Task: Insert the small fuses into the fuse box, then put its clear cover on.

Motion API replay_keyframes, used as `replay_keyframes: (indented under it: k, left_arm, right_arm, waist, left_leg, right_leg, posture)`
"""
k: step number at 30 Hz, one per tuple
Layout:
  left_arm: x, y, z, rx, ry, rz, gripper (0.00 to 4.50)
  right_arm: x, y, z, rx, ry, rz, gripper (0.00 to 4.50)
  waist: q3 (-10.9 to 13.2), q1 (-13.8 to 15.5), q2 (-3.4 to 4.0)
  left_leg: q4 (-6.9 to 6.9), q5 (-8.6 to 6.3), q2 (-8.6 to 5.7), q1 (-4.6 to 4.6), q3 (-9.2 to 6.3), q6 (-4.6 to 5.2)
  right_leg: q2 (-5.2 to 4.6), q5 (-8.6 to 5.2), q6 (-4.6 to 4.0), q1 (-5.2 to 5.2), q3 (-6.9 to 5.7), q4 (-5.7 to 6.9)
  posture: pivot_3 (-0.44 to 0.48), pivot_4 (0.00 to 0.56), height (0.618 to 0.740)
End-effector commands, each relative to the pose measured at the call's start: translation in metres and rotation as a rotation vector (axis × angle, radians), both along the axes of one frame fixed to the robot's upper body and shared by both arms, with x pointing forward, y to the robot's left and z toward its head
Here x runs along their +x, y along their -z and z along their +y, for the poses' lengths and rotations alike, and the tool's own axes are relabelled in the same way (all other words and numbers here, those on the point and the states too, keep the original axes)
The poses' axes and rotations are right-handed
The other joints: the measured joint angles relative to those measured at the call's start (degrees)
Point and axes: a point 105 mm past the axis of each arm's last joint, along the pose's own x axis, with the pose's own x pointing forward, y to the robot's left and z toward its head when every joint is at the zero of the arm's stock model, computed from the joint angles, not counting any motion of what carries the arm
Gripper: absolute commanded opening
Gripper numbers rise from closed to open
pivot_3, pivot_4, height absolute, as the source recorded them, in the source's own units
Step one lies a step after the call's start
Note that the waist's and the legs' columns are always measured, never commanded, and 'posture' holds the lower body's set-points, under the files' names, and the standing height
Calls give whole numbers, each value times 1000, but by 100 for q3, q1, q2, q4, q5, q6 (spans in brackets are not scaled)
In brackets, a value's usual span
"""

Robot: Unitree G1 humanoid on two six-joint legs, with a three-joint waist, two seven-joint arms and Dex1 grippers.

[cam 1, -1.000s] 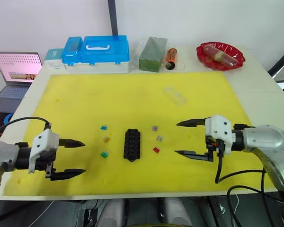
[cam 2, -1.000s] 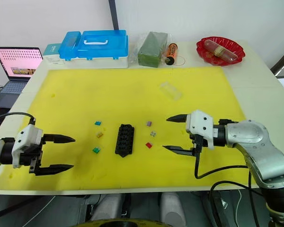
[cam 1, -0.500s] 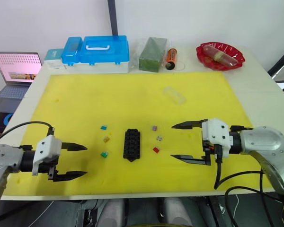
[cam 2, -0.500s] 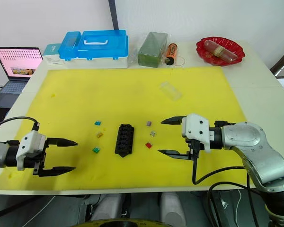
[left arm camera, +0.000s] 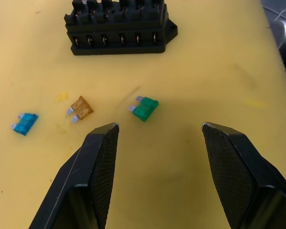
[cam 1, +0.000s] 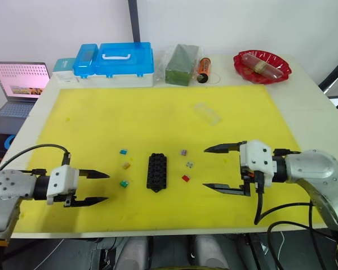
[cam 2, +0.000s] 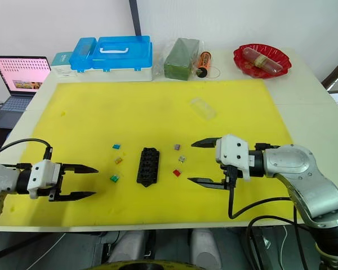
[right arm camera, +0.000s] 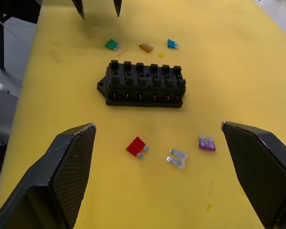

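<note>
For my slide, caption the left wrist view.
Open left gripper points at green fuse near black fuse box.

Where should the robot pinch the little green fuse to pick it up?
Probably by its green plastic body. The green fuse lies flat on the yellow mat, its two metal prongs sticking out one end. The left gripper, jaws open, is closest; coming from above, it could pinch the body's sides and leave the prongs free for the fuse box.

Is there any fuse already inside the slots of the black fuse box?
No coloured fuse sits in the fuse box. The visible slots show metal contacts only; their depths are hidden.
</note>
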Motion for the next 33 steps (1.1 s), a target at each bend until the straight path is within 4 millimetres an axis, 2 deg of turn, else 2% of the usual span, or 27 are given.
replay_keyframes:
  k: [1, 8, 17, 21, 25, 33]
  left_arm:
    - [2, -4, 0, 18, 30, -41, 2924]
    - [3, -4, -4, 0, 30, -24, 2924]
    - [-9, -6, -10, -55, -31, 173, 2924]
    - [-12, -6, -11, -130, -144, 355, 2924]
    - [-8, -9, -11, -183, -230, 438, 2924]
    - [-6, -10, -12, -168, -223, 394, 2924]
  right_arm:
    - [-2, -9, 3, 1, -16, -44, 4500]
    - [-1, -9, 3, 4, -5, -48, 4500]
    - [-2, -10, 4, 5, -3, -50, 4500]
    - [-2, -10, 4, 4, -2, -48, 4500]
    - [-2, -10, 2, 3, 1, -45, 4500]
    - [-2, -10, 2, 4, 0, -41, 4500]
  waist:
    - [0, -1, 0]
    - [0, -3, 0]
    - [0, -9, 0]
    - [0, -10, 0]
    - [0, -9, 0]
    - [0, -5, 0]
  left_leg:
    - [0, 0, 0, 0, 0, 0]
    - [0, 0, 1, 0, 0, 0]
    - [-1, 0, 4, 2, -1, 0]
    - [0, 0, 4, 1, -2, 0]
    - [0, 0, 4, 2, -6, 1]
    - [0, 0, 4, 2, -5, 0]
  right_leg:
    - [0, 0, 1, 0, 0, 0]
    - [1, 1, 3, 0, 0, 0]
    - [5, 5, 9, 0, 0, 3]
    - [5, 6, 11, 0, 0, 2]
    - [7, 6, 12, 0, -1, 6]
    - [7, 0, 2, 0, 0, 5]
  posture:
    - [0, 150, 740]
    - [0, 150, 740]
    - [0, 150, 740]
    - [0, 150, 740]
    - [0, 150, 740]
    - [0, 150, 740]
